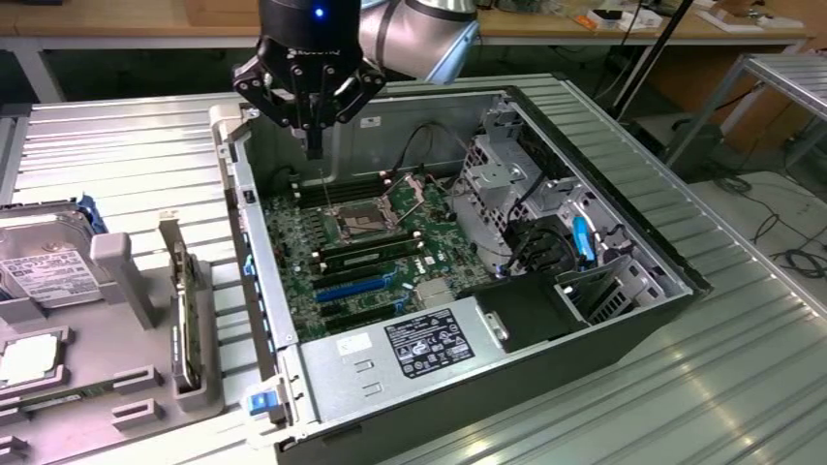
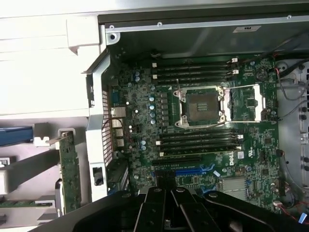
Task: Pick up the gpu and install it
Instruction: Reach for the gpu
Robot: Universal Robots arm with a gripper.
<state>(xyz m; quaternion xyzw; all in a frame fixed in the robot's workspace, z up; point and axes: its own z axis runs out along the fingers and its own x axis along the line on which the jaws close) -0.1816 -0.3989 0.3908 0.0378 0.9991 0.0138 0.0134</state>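
**Hand closed and empty above the case, gpu in the rack**

At the upper middle of the exterior view: hand (image 1: pixel 314 150), closed to a single narrow tip, gripping nothing. Pointing straight down above the open case (image 1: pixel 517 107), clear of the motherboard (image 1: pixel 375 242) and touching no part of it.

From the wrist, looking down on the board: hand (image 2: pixel 169 193) dark in the foreground, socket (image 2: pixel 203 106) set between rows of black memory slots, blue slot (image 2: pixel 193 170) close to the closed tips in that picture.

At the lower left of the exterior view, just outside the case wall: gpu (image 1: pixel 185 310), standing on its long edge in a grey rack (image 1: pixel 130 281), untouched and well apart from the hand. Same gpu (image 2: pixel 70 176) from the wrist, green board upright with a silvery bracket at one end.

Further toward the exterior view's left, on the same rack: hard drive (image 1: pixel 45 266) with a white label. Under everything, a ridged metal counter (image 1: pixel 116 145). At the case's lower end, power supply (image 1: pixel 401 354), label up.
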